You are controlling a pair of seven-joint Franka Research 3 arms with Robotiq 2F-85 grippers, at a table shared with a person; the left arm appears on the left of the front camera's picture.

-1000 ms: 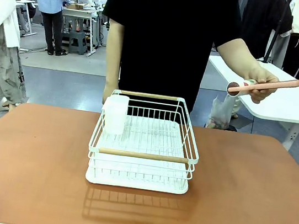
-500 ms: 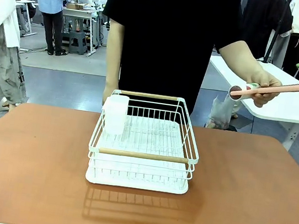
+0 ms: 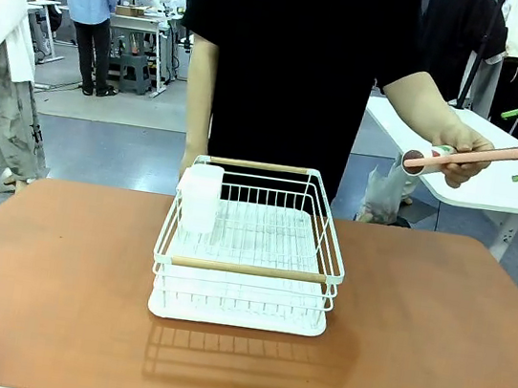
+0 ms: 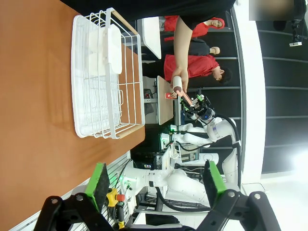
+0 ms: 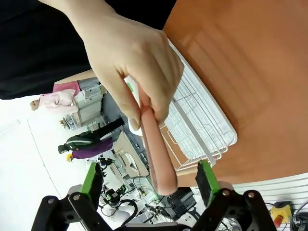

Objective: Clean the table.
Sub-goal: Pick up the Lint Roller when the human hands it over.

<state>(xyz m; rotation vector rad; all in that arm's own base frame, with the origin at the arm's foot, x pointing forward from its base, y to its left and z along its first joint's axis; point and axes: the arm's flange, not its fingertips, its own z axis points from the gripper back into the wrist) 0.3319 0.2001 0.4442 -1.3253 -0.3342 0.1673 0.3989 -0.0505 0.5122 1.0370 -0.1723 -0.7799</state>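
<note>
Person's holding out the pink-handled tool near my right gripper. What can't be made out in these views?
1. Front view: the right gripper is cut off by the picture's right edge past its fingers.
2. Right wrist view: the head of the pink-handled tool is hidden under the person's hand; in the front view it is too small to identify.
3. Front view: the person's other hand is partly hidden behind the white rack.

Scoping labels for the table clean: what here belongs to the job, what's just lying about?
Job: reddish-brown matte table; pink long-handled tool in the person's hand; open right gripper near it.
Lying about: white wire rack with wooden bars; white plastic cup standing upright; white-topped table behind.
</note>
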